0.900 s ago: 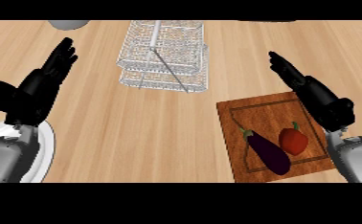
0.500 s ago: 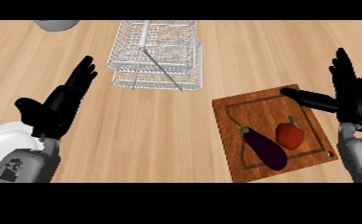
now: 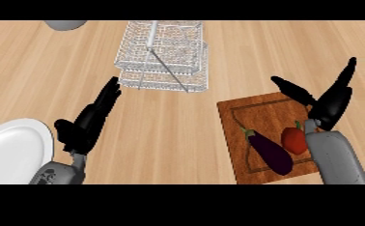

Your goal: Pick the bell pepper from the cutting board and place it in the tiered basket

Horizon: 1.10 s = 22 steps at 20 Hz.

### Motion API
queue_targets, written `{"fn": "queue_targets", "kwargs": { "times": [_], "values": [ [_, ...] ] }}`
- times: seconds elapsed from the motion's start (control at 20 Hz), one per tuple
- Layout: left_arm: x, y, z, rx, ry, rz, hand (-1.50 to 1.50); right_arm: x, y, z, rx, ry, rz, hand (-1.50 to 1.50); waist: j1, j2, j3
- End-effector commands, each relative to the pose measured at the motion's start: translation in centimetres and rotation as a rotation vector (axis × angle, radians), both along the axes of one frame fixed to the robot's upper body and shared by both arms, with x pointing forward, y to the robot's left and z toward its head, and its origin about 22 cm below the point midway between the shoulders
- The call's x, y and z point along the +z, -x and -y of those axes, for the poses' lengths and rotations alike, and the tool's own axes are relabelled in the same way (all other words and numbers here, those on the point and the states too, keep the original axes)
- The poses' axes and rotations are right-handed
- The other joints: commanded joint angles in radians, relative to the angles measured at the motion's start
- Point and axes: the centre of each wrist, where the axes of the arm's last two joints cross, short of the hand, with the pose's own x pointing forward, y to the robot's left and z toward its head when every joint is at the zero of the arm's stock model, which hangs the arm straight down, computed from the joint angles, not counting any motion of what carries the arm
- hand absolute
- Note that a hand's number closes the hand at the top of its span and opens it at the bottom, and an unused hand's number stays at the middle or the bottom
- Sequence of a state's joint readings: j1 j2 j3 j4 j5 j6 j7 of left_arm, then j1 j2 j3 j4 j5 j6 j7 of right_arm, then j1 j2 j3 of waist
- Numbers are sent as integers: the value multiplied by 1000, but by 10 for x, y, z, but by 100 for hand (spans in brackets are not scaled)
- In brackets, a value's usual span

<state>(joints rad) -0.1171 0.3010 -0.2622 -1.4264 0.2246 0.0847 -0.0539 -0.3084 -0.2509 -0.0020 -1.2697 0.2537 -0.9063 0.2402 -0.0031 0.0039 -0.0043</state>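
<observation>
Left hand: it stands above the table near the left part of its near edge, rising from a grey forearm. The fingers are straight and close together, slanting toward the far edge and slightly rightward; the thumb sticks out to the left. It holds nothing.

Right hand: it stands above the far right corner of the cutting board. The fingers are straight and point toward the far edge, with the thumb spread wide to the left. It holds nothing. Its grey forearm covers the right edge of the board.

Surface, left to right: the table is light wood. A white plate lies at the left edge, just beside the left forearm. A grey rounded object is cut off at the far edge, and what it is cannot be told. The wire tiered basket stands toward the far edge, near the middle. The wooden board lies toward the near right corner. A dark eggplant lies on it at a slant. The red bell pepper also rests on the board, just right of the eggplant and close against the right forearm. It is well apart from the basket.
</observation>
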Motion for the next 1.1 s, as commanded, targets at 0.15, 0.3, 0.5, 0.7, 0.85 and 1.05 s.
{"fn": "queue_targets", "kwargs": {
  "times": [0.15,0.3,0.5,0.7,0.85,1.05],
  "values": [
    [-4,1,4,-11,-7,-5,0,-21,7,36,-59,194,-450,-150,-10,-12,-11],
    [-7,2,4,2,-2,-12,0,-24,7,37,1,210,-705,-150,-2,-13,-19],
    [-4,-1,4,-17,-9,-8,0,-18,-2,27,19,264,-1010,-150,13,-15,-15],
    [-10,1,5,-9,10,-3,0,28,-25,-17,64,265,-1160,-150,5,-23,-9],
    [-7,-2,5,-3,0,-17,0,57,-31,-52,67,265,-1215,-150,-11,-24,-4],
    [-8,-4,-7,2,17,-3,0,78,-36,-66,71,261,-1250,-150,-18,-20,-4]
  ]
}}
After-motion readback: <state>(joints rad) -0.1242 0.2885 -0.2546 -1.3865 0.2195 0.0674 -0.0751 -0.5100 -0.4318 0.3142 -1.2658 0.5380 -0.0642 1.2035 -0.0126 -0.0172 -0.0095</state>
